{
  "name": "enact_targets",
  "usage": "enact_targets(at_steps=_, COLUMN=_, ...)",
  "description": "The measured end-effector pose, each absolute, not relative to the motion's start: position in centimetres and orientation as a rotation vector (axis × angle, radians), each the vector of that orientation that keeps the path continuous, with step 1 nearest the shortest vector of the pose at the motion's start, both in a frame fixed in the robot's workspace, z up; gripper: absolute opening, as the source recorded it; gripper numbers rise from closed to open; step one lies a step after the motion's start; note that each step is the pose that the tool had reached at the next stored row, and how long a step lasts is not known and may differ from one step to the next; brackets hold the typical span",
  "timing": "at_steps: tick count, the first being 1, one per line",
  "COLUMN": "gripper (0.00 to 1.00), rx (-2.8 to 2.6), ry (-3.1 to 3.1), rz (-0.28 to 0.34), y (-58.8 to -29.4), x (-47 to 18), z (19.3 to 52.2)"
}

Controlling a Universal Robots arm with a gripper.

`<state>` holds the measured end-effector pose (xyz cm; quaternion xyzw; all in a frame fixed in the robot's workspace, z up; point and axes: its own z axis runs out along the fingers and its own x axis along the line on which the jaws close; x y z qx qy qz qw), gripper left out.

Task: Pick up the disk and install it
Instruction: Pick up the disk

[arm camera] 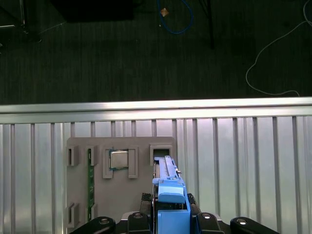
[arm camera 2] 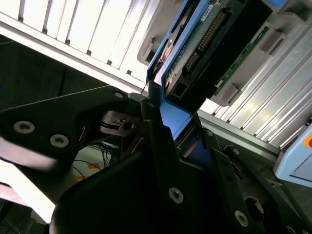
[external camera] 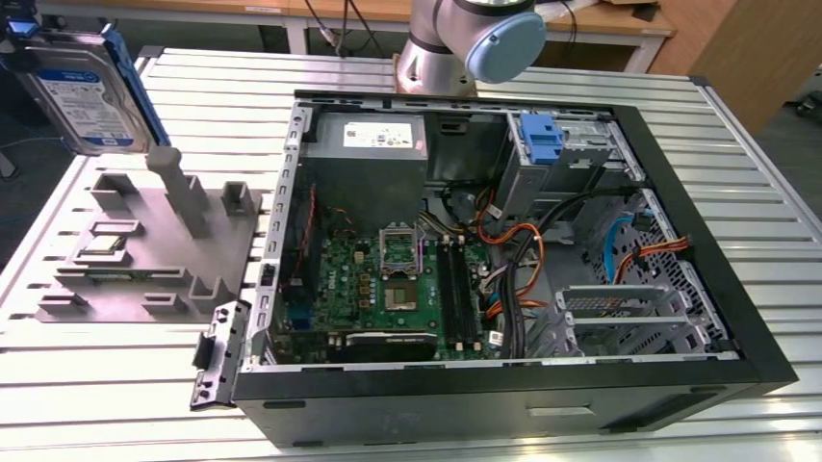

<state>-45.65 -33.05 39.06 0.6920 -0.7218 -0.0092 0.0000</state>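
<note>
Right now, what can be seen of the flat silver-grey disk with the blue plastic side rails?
The flat silver-grey rectangular disk hangs upright, slightly tilted, at the exterior view's left, above the grey moulded fixture and seemingly clear of it. Its metal face carries a white-and-blue label, and blue plastic rails frame its long sides. The second wrist view shows its other face: a green circuit board and a dark connector row. The black tool is clamped on one blue-railed end; nothing else appears to touch it.

Worktop (external camera: 738, 207) of ribbed silver metal profiles, evenly lit. Floor (arm camera: 97, 58) beside it dark grey, carpet-like, with a blue cable (arm camera: 175, 32) lying loose. Wooden desk (external camera: 603, 24) on white legs stands behind the worktop; wooden panel (external camera: 745, 48) at the exterior view's right
</note>
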Motion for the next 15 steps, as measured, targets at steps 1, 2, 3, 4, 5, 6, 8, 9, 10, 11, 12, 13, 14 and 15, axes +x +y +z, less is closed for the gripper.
enact_targets(at_steps=1, gripper=0.36, rx=2.174, ry=-2.268, rz=-0.029, y=-33.05, x=-45.65, z=39.08)
enact_targets(at_steps=2, gripper=0.36, rx=2.174, ry=-2.268, rz=-0.029, y=-33.05, x=-45.65, z=39.11)
enact_targets(at_steps=3, gripper=0.36, rx=2.174, ry=-2.268, rz=-0.029, y=-33.05, x=-45.65, z=39.13)
enact_targets(at_steps=4, gripper=0.36, rx=2.174, ry=-2.268, rz=-0.029, y=-33.05, x=-45.65, z=39.14)
enact_targets(at_steps=5, gripper=0.36, rx=2.174, ry=-2.268, rz=-0.029, y=-33.05, x=-45.65, z=39.16)
enact_targets(at_steps=6, gripper=0.36, rx=2.174, ry=-2.268, rz=-0.029, y=-33.05, x=-45.66, z=39.16)
enact_targets(at_steps=8, gripper=0.36, rx=2.174, ry=-2.268, rz=-0.029, y=-33.05, x=-45.65, z=39.2)
enact_targets(at_steps=9, gripper=0.36, rx=2.174, ry=-2.268, rz=-0.029, y=-33.05, x=-45.65, z=39.22)
enact_targets(at_steps=10, gripper=0.36, rx=2.174, ry=-2.268, rz=-0.029, y=-33.05, x=-45.65, z=39.24)
enact_targets(at_steps=11, gripper=0.36, rx=2.174, ry=-2.268, rz=-0.029, y=-33.05, x=-45.65, z=39.28)
enact_targets(at_steps=12, gripper=0.36, rx=2.174, ry=-2.268, rz=-0.029, y=-33.05, x=-45.65, z=39.31)
enact_targets(at_steps=13, gripper=0.36, rx=2.174, ry=-2.268, rz=-0.029, y=-33.05, x=-45.65, z=39.35)
enact_targets(at_steps=14, gripper=0.36, rx=2.174, ry=-2.268, rz=-0.029, y=-33.05, x=-45.65, z=39.39)
enact_targets(at_steps=15, gripper=0.36, rx=2.174, ry=-2.268, rz=-0.029, y=-33.05, x=-45.65, z=39.43)
